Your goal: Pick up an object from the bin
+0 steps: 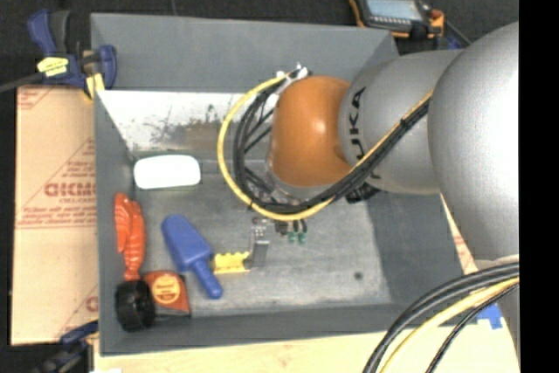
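A small yellow block (229, 262) lies flat, touching the blue scoop (188, 251).

A robotics lab — KUKA arm (463, 118) over a grey metal bin (218, 57), handheld controller (390, 10) just beyond it.

Grey bin (367, 275), dark-speckled back wall. Contents: white oval pad (166, 172); orange ridged piece (130, 233); blue scoop (190, 253); yellow block (231, 262); orange-and-black tape measure (168, 291); black knob (134, 307).

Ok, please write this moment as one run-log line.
gripper: over bin middle, just view-right of yellow block | nearest other: blue scoop, view-left of block
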### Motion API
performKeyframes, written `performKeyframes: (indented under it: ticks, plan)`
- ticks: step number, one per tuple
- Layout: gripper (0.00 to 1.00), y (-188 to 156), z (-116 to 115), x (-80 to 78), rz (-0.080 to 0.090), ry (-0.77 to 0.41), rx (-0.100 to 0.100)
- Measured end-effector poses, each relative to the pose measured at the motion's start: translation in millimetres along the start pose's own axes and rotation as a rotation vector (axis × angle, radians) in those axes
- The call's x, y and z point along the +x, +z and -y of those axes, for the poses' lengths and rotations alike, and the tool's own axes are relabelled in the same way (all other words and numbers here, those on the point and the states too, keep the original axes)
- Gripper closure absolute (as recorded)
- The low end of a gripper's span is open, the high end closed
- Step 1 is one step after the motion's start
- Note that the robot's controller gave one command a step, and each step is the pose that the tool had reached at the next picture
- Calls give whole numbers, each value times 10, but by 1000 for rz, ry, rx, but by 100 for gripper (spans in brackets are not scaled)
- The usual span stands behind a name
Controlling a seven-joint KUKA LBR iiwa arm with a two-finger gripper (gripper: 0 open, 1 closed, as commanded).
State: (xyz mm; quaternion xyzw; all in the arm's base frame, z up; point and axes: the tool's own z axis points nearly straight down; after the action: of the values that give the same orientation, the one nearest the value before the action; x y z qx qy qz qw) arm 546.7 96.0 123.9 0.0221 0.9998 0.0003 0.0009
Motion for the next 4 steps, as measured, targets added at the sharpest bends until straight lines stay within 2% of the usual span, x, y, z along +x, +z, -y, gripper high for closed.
performKeyframes:
  ticks: [1, 2, 4]
  plan:
    - [0, 534, -4, 89, 0, -35, 1]
    - [100, 531, -239, 323, -2, 247, 0]
    - [100, 517, -238, 324, -1, 247, 0]
